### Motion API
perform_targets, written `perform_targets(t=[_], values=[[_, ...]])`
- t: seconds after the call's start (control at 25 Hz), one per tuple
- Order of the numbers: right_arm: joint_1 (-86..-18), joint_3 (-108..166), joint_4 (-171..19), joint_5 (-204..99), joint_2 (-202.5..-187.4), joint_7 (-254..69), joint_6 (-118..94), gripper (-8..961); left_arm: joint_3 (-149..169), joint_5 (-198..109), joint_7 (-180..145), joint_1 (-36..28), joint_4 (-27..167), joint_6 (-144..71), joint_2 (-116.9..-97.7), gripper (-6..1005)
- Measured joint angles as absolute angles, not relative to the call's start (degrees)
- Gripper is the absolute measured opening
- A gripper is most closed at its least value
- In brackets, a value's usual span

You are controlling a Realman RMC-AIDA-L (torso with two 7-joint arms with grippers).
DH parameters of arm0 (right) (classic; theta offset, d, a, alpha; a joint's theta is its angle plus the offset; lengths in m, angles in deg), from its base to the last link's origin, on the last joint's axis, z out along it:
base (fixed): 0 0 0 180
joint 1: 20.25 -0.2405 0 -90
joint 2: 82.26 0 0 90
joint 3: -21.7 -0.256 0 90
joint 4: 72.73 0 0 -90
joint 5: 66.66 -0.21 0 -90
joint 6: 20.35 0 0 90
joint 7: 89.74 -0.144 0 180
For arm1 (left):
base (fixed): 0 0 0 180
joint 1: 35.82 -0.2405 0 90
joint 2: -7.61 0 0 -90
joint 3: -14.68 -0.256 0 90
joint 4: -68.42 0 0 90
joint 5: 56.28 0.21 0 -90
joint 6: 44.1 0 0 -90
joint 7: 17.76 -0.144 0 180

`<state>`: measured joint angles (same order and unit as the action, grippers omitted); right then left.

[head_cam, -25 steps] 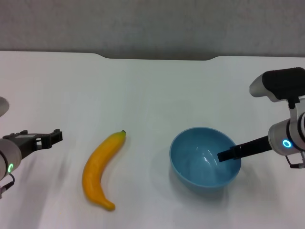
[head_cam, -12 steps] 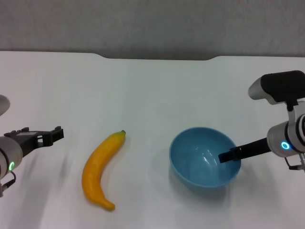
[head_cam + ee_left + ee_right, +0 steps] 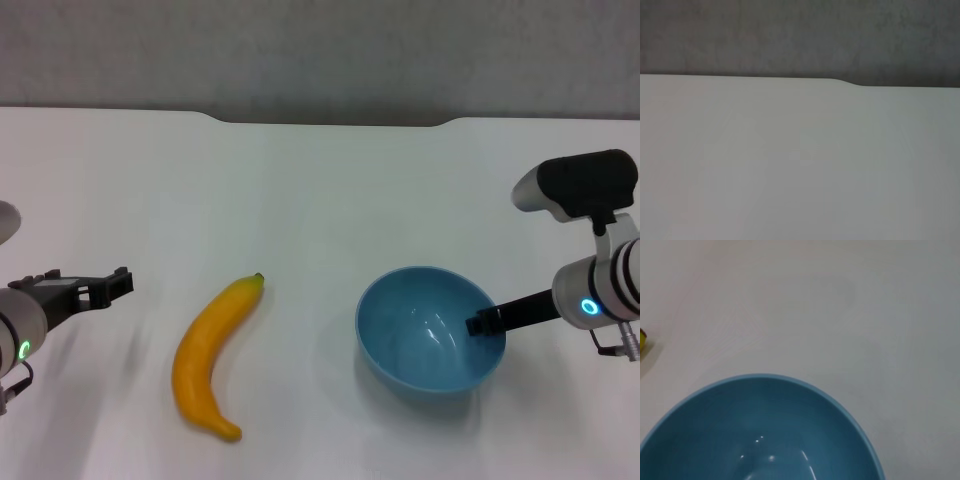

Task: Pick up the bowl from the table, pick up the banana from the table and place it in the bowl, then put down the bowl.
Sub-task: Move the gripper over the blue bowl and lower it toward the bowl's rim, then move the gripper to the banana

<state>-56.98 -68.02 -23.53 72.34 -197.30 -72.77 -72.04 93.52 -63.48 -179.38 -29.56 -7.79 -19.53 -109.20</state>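
Note:
The light-blue bowl (image 3: 428, 340) stands upright on the white table (image 3: 320, 190), right of centre. It fills the lower part of the right wrist view (image 3: 760, 440). The yellow-orange banana (image 3: 211, 355) lies on the table to the bowl's left, its dark green tip pointing away from me. A sliver of it shows in the right wrist view (image 3: 642, 340). My right gripper (image 3: 487, 320) reaches from the right over the bowl's right rim, its dark tip just inside. My left gripper (image 3: 112, 284) hovers at the far left, apart from the banana. The left wrist view shows only table (image 3: 800, 165) and wall.
The table's dark notched far edge (image 3: 330, 121) runs along the back, with a grey wall behind it. Bare white tabletop lies between the banana and the bowl and behind both.
My right gripper has partly closed at the bowl's right rim. The bowl, the banana and the left arm have stayed put.

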Motion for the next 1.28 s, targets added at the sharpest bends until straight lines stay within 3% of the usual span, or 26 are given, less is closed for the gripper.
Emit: perform_targets(t=[0.6, 1.28], values=[[-57.1, -64.5, -23.5, 72.8, -197.23, -72.7, -69.5, 46, 93.5, -63.5, -179.2, -29.8, -7.8, -19.5, -109.20, 891], [-53.7, -65.2, -16.1, 72.2, -197.14, -73.0, -68.7, 40, 92.8, -64.0, -180.2, -30.0, -12.7, -16.7, -109.00, 891]])
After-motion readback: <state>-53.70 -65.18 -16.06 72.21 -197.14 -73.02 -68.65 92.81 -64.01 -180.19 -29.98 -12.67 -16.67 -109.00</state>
